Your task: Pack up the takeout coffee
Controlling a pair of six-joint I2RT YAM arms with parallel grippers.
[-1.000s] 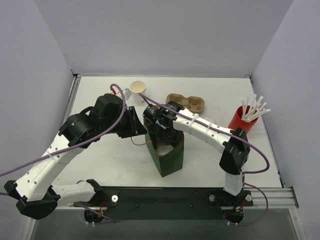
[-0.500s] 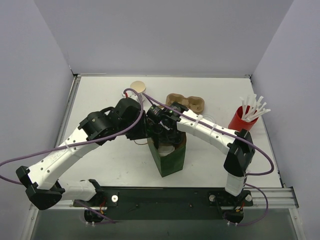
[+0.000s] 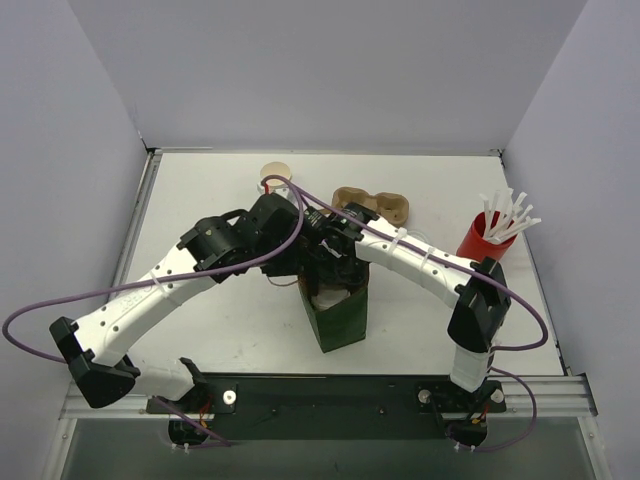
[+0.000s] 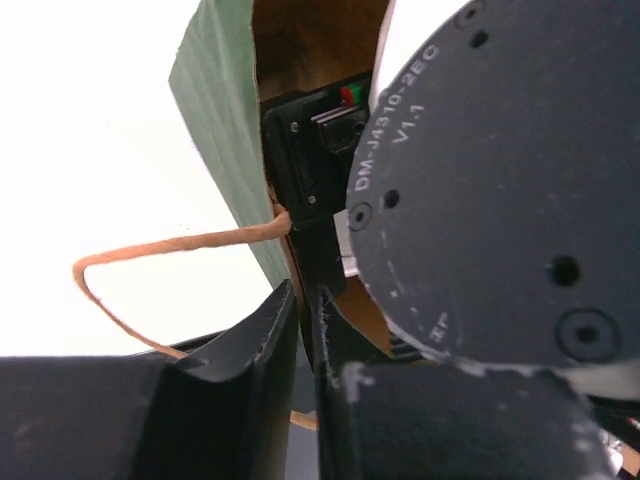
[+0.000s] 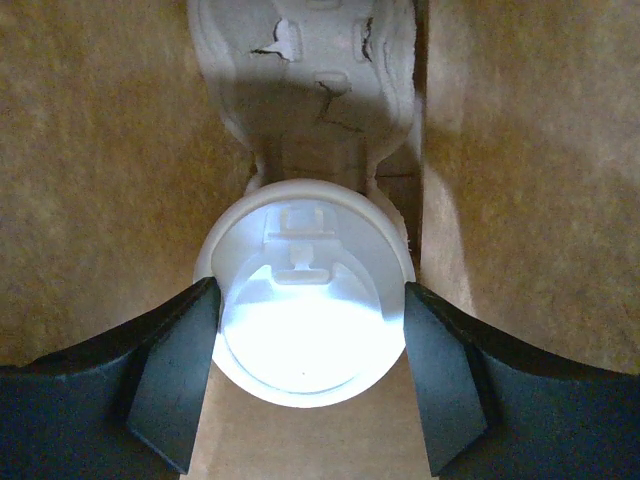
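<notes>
From above, the green bag [image 3: 338, 325] stands upright in the middle of the tabletop [image 3: 220, 320], mouth open to the top. The left pincer [image 3: 297, 270] is at the bag's left rim, and the right arm reaches down into the mouth. A patch of white inside is the coffee [image 3: 328, 298]. Behind the bag sit an open cup [image 3: 275, 174] and a brown carrier [image 3: 372, 204]. The red cup [image 3: 483, 243] of straws stands well apart on the right.

On the left wrist view, the left pincer [image 4: 303, 300] is all but closed, with the bag [image 4: 225, 150] wall running down between its fingers: it has the rim pinched. The string handle [image 4: 130, 268] loops out to the left.

On the right wrist view, the coffee [image 5: 305, 320] stands upright inside the bag [image 5: 100, 150], long axis vertical and lid [image 5: 300, 345] facing straight up at the camera. The right pincer [image 5: 310, 292] is spread just to cup width, its fingers [image 5: 175, 385] pressed against either side. A pale moulded piece [image 5: 300, 80] lies just beyond the cup.
</notes>
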